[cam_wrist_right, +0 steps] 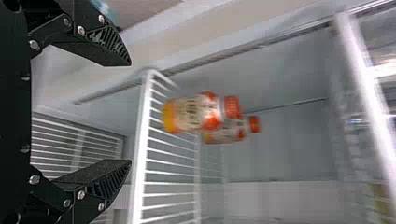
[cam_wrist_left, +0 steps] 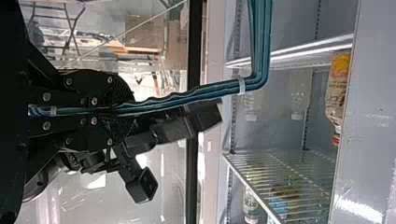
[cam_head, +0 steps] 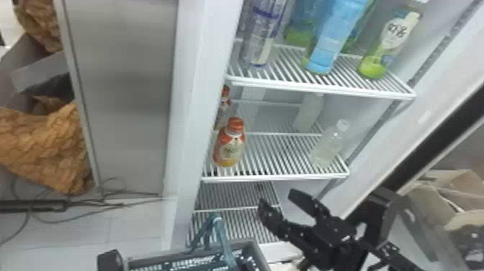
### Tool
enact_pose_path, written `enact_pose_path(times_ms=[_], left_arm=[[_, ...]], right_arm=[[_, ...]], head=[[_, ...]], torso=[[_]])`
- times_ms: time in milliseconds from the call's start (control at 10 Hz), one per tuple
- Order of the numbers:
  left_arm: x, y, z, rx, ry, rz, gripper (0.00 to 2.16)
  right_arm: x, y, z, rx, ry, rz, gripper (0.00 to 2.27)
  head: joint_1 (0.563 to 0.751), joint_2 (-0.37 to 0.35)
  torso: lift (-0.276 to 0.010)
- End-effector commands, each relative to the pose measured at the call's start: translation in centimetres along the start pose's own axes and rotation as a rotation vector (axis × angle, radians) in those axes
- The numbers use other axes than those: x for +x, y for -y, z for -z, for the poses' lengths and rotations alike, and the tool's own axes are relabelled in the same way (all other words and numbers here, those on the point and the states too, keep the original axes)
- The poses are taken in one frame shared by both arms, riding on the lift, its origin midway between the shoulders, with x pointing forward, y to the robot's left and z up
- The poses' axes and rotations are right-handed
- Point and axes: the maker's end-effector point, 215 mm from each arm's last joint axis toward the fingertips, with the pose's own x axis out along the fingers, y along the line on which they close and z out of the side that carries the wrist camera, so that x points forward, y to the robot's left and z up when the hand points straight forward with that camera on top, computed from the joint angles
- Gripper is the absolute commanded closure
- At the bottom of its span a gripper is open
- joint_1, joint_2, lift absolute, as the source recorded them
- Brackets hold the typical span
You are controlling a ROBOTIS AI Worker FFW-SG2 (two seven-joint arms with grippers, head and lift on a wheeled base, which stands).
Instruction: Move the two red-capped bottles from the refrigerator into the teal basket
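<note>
A low run into the fridge [cam_head: 200, 75] could jam the right gripper [cam_head: 281, 201], fingers spread, against the middle shelf [cam_head: 277, 177], whose front bar sits higher. The teal basket [cam_head: 169, 255], at six o'clock, could swing if bumped, its handle [cam_wrist_left: 264, 51] pinched by the left gripper [cam_wrist_left: 133, 109]. The front red-capped bottle [cam_head: 230, 147], at ten o'clock from the spread fingers, could topple into its twin [cam_head: 224, 108] just behind if nudged. The upper shelf [cam_head: 324, 89] limits headroom; a clear bottle [cam_head: 327, 147] stands at one o'clock.
</note>
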Motion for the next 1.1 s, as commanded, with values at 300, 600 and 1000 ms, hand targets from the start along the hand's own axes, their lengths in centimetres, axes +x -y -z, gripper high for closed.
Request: enact_pose_path(times_ms=[300, 600, 1000], left_arm=[[0.1, 0.2, -0.1, -0.010, 0.015, 0.012, 1.10], [-0.1, 0.1, 0.1, -0.019, 0.021, 0.015, 1.10], [-0.2, -0.1, 0.3, -0.020, 0.023, 0.011, 1.10]], right_arm=[[0.8, 1.0, -5.0, -0.010, 0.295, 0.045, 0.31], [0.1, 1.1, -6.9, -0.027, 0.392, 0.122, 0.31], [-0.2, 0.7, -6.9, 0.007, 0.474, 0.218, 0.31]], head=[[0.695, -0.350], [0.695, -0.350], [0.695, -0.350]], torso=[[-0.228], [-0.228], [-0.228]])
